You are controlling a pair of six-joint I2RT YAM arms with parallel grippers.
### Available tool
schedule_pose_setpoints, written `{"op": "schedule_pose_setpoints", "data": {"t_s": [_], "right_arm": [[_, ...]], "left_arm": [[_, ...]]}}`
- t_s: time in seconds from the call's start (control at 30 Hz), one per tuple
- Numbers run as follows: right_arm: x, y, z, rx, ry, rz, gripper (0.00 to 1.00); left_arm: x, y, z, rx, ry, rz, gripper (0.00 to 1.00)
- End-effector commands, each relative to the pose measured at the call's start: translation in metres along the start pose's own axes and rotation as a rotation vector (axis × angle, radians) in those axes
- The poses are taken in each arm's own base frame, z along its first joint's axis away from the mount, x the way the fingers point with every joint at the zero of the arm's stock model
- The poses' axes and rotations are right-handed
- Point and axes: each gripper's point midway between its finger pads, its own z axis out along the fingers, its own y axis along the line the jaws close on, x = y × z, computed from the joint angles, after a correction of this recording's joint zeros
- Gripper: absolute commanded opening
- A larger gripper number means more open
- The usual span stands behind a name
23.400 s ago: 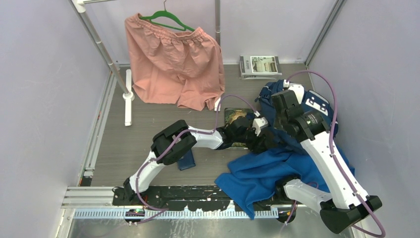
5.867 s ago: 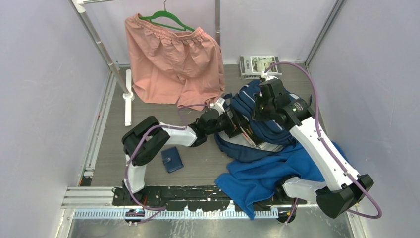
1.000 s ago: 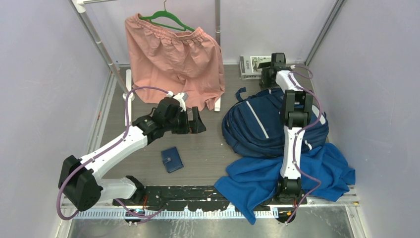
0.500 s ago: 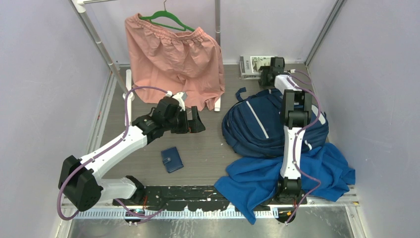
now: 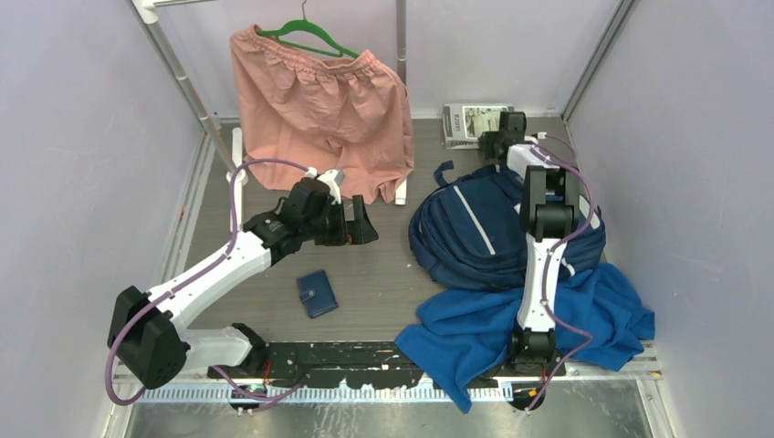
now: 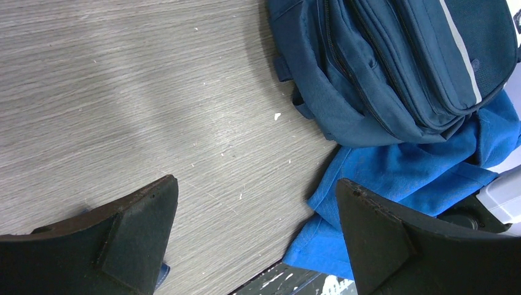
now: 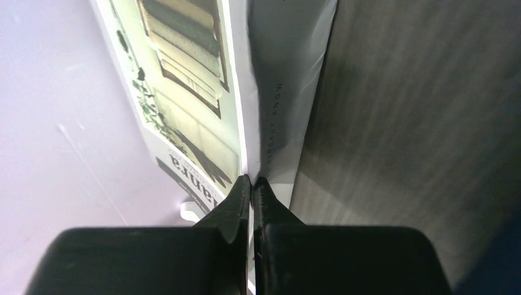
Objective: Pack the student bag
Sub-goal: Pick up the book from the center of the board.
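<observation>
Pinching a magazine off the far edge of the table (image 5: 274, 246) looks like the step in hand: the right gripper (image 7: 252, 184) is stretched to the back wall with its jaws pressed together at the near edge of the top magazine (image 7: 184, 98), right on the seam between its photo cover and the white spine (image 7: 289, 92) beside it. A pale sliver shows between the fingers, but whether they have caught the whole magazine, only its cover, or nothing cannot be told. To do this well, I would lift slowly and watch for sagging pages; a bite on the cover alone would likely let the rest fan open or slip, so a deeper regrip may be needed. The student bag (image 5: 475, 233) lies on the table right of centre, under the right arm, between the magazines and the royal-blue cloth (image 5: 493, 333), which it touches. Whether its mouth is open is unclear, so the left gripper (image 6: 255, 184), hovering wide open and empty just left of the bag, seems well placed to hold it open.
</observation>
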Motion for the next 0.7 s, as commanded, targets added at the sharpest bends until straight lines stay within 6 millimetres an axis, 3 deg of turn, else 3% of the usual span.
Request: {"op": "schedule_pose_setpoints", "data": {"t_s": [0.0, 0.13, 0.27, 0.53, 0.67], "right_arm": [[-0.011, -0.007, -0.025, 0.025, -0.046, -0.012, 0.01], [-0.012, -0.011, -0.045, 0.010, -0.036, -0.026, 0.01], [-0.012, -0.003, -0.069, -0.033, -0.023, -0.072, 0.01], [-0.011, 0.067, -0.127, -0.256, 0.033, -0.164, 0.01], [-0.003, 0.078, -0.161, -0.289, 0.073, -0.181, 0.01]], "left_arm": [[-0.022, -0.016, -0.010, 0.049, -0.067, 0.018, 1.00], [-0.022, -0.018, -0.009, 0.057, -0.068, 0.016, 1.00], [-0.021, -0.019, -0.009, 0.067, -0.067, 0.008, 1.00], [-0.020, -0.024, -0.016, 0.094, -0.075, -0.005, 1.00], [-0.023, -0.023, -0.024, 0.090, -0.099, 0.003, 1.00]]}}
